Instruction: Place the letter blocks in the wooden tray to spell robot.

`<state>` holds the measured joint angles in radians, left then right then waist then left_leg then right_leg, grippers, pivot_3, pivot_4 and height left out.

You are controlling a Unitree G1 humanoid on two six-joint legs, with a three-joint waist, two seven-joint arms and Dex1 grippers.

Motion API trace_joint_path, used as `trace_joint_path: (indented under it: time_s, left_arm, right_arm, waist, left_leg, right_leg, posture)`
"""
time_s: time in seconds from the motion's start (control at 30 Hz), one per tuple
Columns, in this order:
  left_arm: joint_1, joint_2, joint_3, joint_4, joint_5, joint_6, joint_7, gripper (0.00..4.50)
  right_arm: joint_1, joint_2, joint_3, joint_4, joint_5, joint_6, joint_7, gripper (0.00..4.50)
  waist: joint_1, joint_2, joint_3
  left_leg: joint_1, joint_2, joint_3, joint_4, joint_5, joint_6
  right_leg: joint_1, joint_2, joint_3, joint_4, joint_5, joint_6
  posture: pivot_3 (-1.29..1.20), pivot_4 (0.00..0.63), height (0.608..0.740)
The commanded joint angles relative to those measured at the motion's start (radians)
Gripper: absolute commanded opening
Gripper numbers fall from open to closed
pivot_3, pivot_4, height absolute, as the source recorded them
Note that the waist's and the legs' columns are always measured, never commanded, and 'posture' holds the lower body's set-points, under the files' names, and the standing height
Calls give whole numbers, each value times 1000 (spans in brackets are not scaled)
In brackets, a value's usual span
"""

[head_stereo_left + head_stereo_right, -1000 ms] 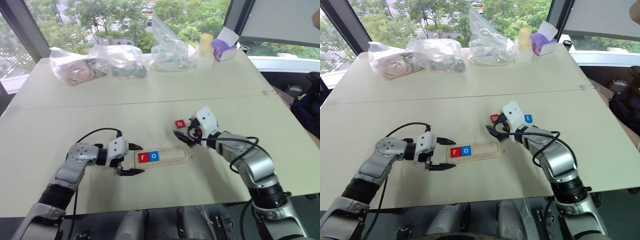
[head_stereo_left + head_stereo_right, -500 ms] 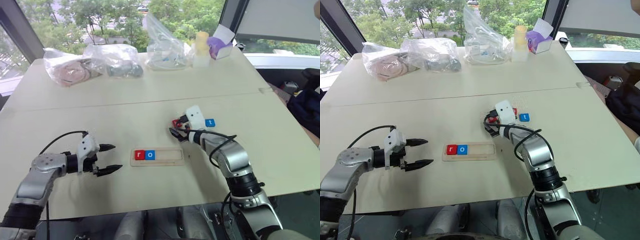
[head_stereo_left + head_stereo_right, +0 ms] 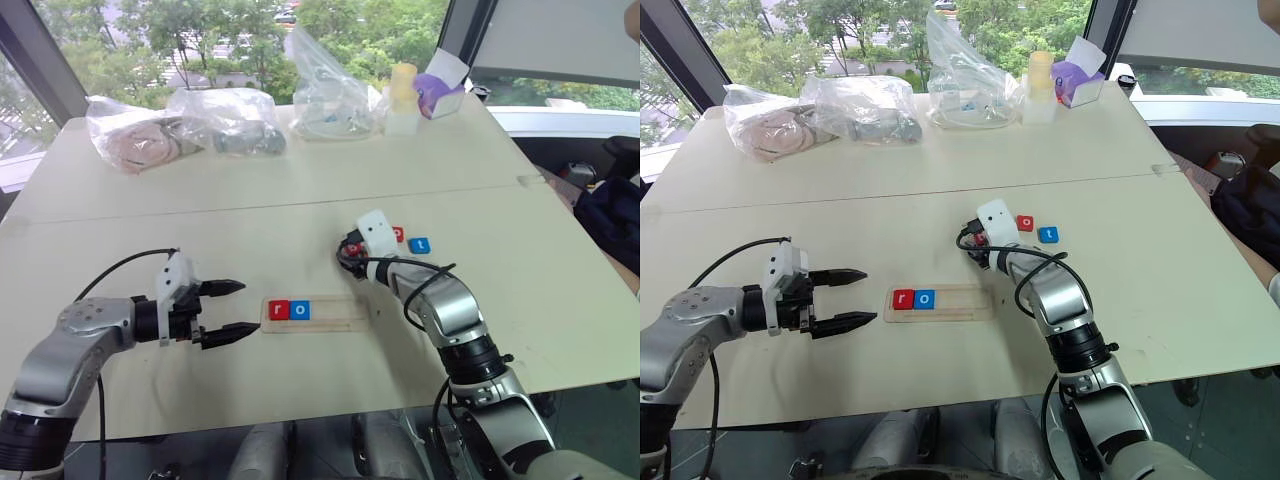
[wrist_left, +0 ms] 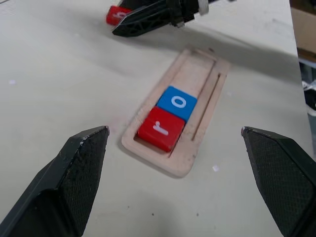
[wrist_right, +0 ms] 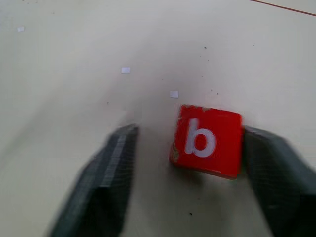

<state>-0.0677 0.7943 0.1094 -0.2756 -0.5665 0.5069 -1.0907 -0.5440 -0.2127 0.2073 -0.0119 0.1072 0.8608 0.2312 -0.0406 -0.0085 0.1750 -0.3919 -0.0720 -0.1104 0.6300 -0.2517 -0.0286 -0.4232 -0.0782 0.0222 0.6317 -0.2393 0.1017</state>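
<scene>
The left gripper point(image 3: 228, 311) is hovering above the table point(image 3: 300, 190) just left of the wooden tray point(image 3: 340, 318), its two black fingers spread wide and grasping nothing. The tray is lying flat in front of the robot, and it is already carrying two tiles at its left end: the red r block point(image 3: 279, 310) and, touching it on the right, a blue o block point(image 3: 301, 310). The remaining three places of the groove are sitting bare.

Up and to the right of the tray, the right gripper point(image 5: 185, 153) is reaching down at the red b block point(image 5: 207, 140), which is resting on the table between the fingers; one finger is touching its side while the other is standing a little apart, so the grip is not yet made and the jaws appear to be mid-closure. Just beyond are lying a red o block point(image 3: 1025, 222) and a blue t block point(image 3: 1048, 234), near each other and untouched.

So the word is reading "ro": two of five letters are in place, the b looks to be the next one, and the second o and the t are left to follow.
</scene>
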Motion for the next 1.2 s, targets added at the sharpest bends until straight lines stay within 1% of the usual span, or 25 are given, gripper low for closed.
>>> trace_joint_path:
  time_s: [0.03,0.1,0.17,0.33,0.4,0.5,0.57,0.73,0.8,0.83,0.87,0.9,0.93,0.97,1.07,1.1,1.13,1.2]
  left_arm:
    - [-21,3,25,-44,-36,20,8,4500]
    - [-22,4,20,-55,-45,24,4,4500]
    - [-27,3,17,-69,-62,29,-7,4500]
    - [-47,4,1,-90,-86,43,-19,4500]
    - [-57,-3,-5,-87,-90,46,-19,4500]
    - [-68,-13,-21,-78,-84,42,-21,4500]
    - [-76,-21,-32,-67,-75,37,-23,4500]
    - [-87,-29,-52,-51,-64,26,-28,4500]
    - [-93,-33,-57,-48,-61,24,-27,4500]
    - [-95,-35,-58,-48,-60,25,-26,4500]
    - [-97,-36,-59,-48,-59,26,-25,4500]
    - [-98,-37,-59,-49,-58,27,-24,4500]
    - [-99,-39,-57,-52,-59,30,-21,4500]
    - [-99,-39,-56,-55,-60,33,-19,4500]
    - [-105,-41,-57,-55,-58,36,-15,4500]
    - [-108,-45,-56,-57,-57,35,-10,4500]
    - [-111,-48,-57,-58,-56,34,-6,4500]
    - [-116,-53,-56,-60,-56,37,3,4500]
  right_arm:
    - [-11,7,1,-11,-27,6,-12,1154]
    - [-3,-1,-3,-34,-30,24,-12,1167]
    - [30,-39,-12,-121,-26,67,2,1167]
    - [178,-171,-71,-439,25,258,58,1167]
    - [245,-198,-115,-562,50,357,66,1167]
    - [331,-218,-175,-702,80,488,71,1167]
    - [371,-207,-217,-766,106,565,82,1167]
    - [422,-198,-265,-834,133,651,85,1167]
    - [420,-197,-275,-839,151,648,102,2224]
    - [417,-200,-279,-839,159,644,110,2637]
    - [412,-210,-281,-837,170,639,122,3186]
    - [407,-242,-276,-834,185,615,148,3693]
    - [397,-307,-273,-824,205,559,207,4194]
    - [392,-354,-271,-815,220,516,250,4419]
    - [387,-512,-256,-766,240,308,403,4419]
    - [398,-593,-250,-690,218,96,538,4419]
    - [406,-647,-245,-630,201,-59,633,4419]
    - [399,-727,-218,-484,191,-264,796,4419]
  waist:
    - [0,0,0]
    - [0,0,0]
    - [3,0,0]
    - [26,0,0]
    - [28,0,0]
    - [26,0,0]
    - [24,0,0]
    - [27,0,0]
    - [28,0,0]
    - [28,0,0]
    - [27,0,0]
    - [27,0,0]
    - [27,0,1]
    - [27,1,1]
    - [27,0,2]
    - [27,-1,2]
    - [27,0,2]
    - [27,-2,3]
  left_leg:
    - [0,0,0,0,0,0]
    - [0,0,0,0,0,0]
    - [0,0,0,0,0,0]
    - [-1,-1,0,0,0,0]
    - [-1,-1,0,0,0,0]
    - [-1,0,0,0,0,0]
    - [-1,0,0,0,0,0]
    - [-1,1,0,1,0,0]
    - [-1,0,0,1,0,0]
    - [-1,0,0,1,0,0]
    - [-1,0,0,1,0,0]
    - [-1,0,0,1,0,0]
    - [-1,0,0,1,0,0]
    - [-1,0,1,1,0,0]
    - [-1,0,2,2,0,0]
    - [-1,0,2,1,0,0]
    - [-1,0,1,1,0,1]
    - [0,0,2,1,-1,1]
  right_leg:
    - [0,0,0,0,0,0]
    - [0,0,0,0,0,0]
    - [0,0,0,0,0,0]
    - [0,-1,0,-1,0,0]
    - [0,-1,-1,-1,0,0]
    - [0,-2,-1,-1,-1,0]
    - [0,-1,0,-1,-1,0]
    - [0,-1,0,-1,-1,0]
    - [1,-1,-1,-1,-1,0]
    - [1,-1,-1,-1,-1,0]
    - [1,-1,-1,-1,-1,0]
    - [1,-1,-1,-1,-1,0]
    - [1,-1,-1,-1,-1,0]
    - [1,-1,-1,-2,-1,0]
    - [2,-1,-1,-3,-2,1]
    - [3,-1,-1,-3,-2,2]
    - [3,-1,-2,-3,-2,2]
    - [5,-1,-2,-4,-3,3]
  posture:
    - [0,150,740]
    - [0,150,740]
    - [0,150,740]
    - [0,150,740]
    - [0,150,740]
    - [0,150,740]
    - [0,150,740]
    - [0,150,740]
    - [0,150,740]
    - [0,150,740]
    - [0,150,740]
    - [0,150,740]
    - [0,150,740]
    - [0,150,740]
    - [0,150,740]
    - [0,150,740]
    - [0,150,740]
    - [0,150,740]
